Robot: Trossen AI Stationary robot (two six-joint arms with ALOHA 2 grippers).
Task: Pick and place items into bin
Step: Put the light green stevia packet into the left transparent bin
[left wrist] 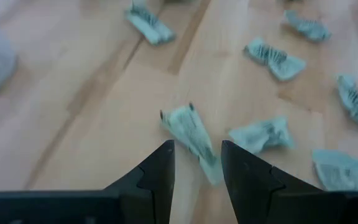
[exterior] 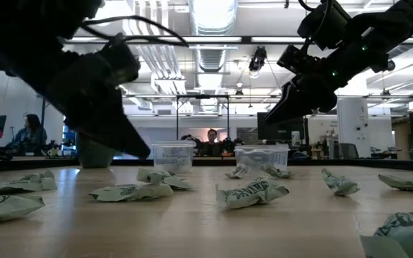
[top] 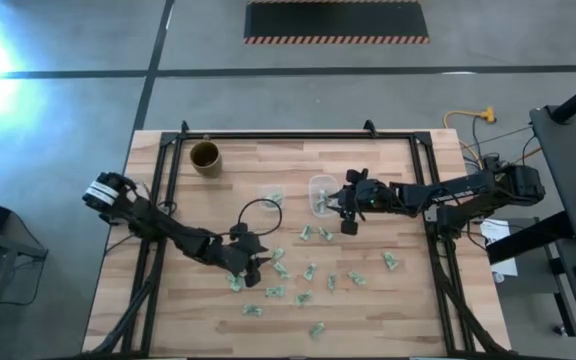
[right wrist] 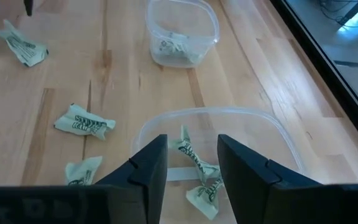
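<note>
So the light wooden desk [top: 388, 310] has a bunch of tiny crumpled green-and-white wrapper pieces [top: 308, 270] scattered over its middle and near half, most of them on the near side of the two clear plastic tubs. The right gripper [right wrist: 191, 163] hangs right above the nearer clear plastic tub [right wrist: 278, 140], fingers [right wrist: 151, 165] spread a bit with nothing between them, and through the gap you can see two or three wrappers lying inside that tub. The second clear plastic tub [right wrist: 182, 31] sits just beyond it, towards the brown round cup [top: 205, 157], and it has a few wrappers in it too. The left gripper [left wrist: 196, 163] is down low over the desk on the near side of that second tub, fingers parted, with one wrapper [left wrist: 191, 132] lying right in front of the gap, not gripped as far as I can see. Several more loose pieces lie around that one. In the low view both tubs stand upright mid-desk with wrappers strewn in front of them, and there are people sitting way off in the room behind.
</note>
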